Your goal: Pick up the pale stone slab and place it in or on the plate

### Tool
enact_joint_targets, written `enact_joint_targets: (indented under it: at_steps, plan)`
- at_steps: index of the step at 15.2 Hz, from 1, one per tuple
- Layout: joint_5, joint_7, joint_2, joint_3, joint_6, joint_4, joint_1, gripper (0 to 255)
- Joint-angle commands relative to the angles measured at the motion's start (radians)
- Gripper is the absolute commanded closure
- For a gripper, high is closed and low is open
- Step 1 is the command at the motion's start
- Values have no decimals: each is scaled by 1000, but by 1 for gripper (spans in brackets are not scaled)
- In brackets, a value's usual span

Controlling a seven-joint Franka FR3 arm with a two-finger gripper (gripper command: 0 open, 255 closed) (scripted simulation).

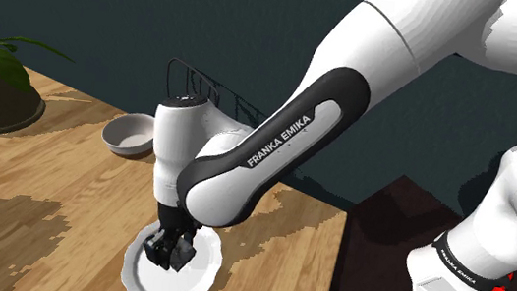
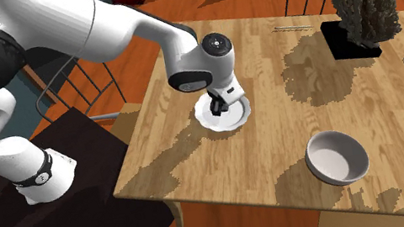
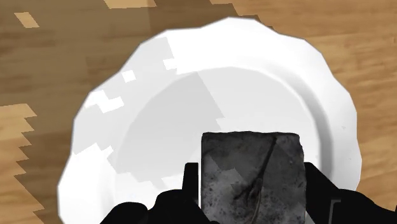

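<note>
black pincer (image 3: 251, 181) clamped on the grey mottled slab (image 3: 251, 156), over the white scalloped plate (image 3: 210, 70).

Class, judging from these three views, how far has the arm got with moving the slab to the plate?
Done: the grey slab is off the table, clasped in the gripper. In hand: it is held over the white plate. Left: open the fingers and withdraw. Whether it touches the plate yet cannot be told.
</note>
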State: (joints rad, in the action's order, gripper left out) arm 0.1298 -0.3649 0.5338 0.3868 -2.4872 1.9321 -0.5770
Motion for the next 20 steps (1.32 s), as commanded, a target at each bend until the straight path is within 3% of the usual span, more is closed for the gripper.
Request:
enact_joint_targets:
  at_steps: [1, 8, 9, 14, 18, 20]
  plan:
    - [-4, 0, 16, -3, -12, -5, -4, 255]
    - [-4, 0, 16, -3, -12, -5, -4, 255]
    - [-4, 0, 16, -3, -12, -5, -4, 0]
    - [-4, 0, 16, -3, -12, -5, -4, 0]
    - [21, 16, -80, 13, 82, 0, 35, 0]
    - [21, 16, -80, 13, 82, 0, 34, 0]
